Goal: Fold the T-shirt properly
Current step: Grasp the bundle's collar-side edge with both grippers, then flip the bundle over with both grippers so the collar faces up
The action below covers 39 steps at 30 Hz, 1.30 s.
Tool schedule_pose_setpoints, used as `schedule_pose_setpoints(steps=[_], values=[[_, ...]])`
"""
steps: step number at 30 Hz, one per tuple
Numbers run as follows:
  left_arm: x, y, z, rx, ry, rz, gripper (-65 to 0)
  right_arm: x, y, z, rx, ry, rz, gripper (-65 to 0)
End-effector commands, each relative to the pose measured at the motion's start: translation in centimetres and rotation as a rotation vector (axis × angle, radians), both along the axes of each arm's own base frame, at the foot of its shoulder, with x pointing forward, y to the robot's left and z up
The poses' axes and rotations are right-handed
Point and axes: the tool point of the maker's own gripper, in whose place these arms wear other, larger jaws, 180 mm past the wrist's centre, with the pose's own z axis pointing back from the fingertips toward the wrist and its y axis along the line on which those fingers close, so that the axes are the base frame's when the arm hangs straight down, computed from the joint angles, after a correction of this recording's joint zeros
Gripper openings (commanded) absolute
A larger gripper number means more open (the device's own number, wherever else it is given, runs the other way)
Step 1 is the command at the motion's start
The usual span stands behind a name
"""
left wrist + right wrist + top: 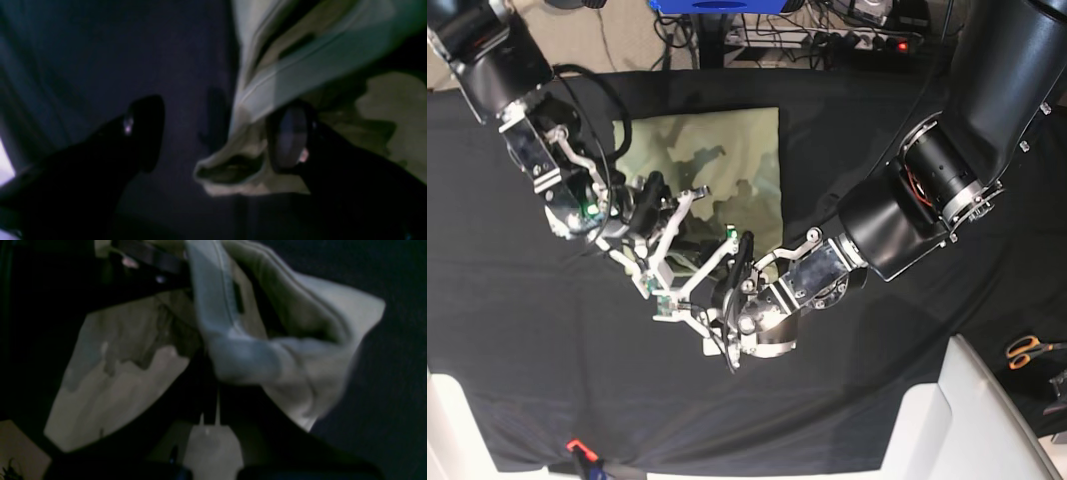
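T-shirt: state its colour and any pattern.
The T-shirt is plain pale sage green with no pattern, showing best in the base view.

Work surface: table under black tablecloth [527,360], cloth reaching nearly every edge of the base view.

The T-shirt [727,160], pale sage green, lies on the cloth at upper centre; its far part is flat with straight top and right edges, its near part bunched and partly hidden beneath the two arms. In the left wrist view a rumpled hem of it rests on the dark cloth. Orange-handled scissors [1027,350] sit at the right edge, beyond the white frame; whether they rest on the cloth cannot be told. A small orange-and-black object [577,450] lies at the near edge, bottom left.
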Motion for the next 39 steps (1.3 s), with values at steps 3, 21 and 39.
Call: schedule_pose_setpoints(steps=[3, 21, 39], values=[[0.3, -1.3, 1.4, -0.027, -0.001, -0.055, -19.7, 4.6, -1.7, 2.0, -0.017, -0.096, -0.071, -63.9], [3.6, 2.3, 7.9, -0.269, -0.117, 0.182, -20.7, 8.7, -4.8, 5.5, -0.032, -0.269, 0.007, -64.1], [-14.5, 6.5, 4.3, -0.373, -0.046, 0.389, -20.7, -5.0, -6.3, 5.3, 0.026, -0.134, -0.108, -64.1]])
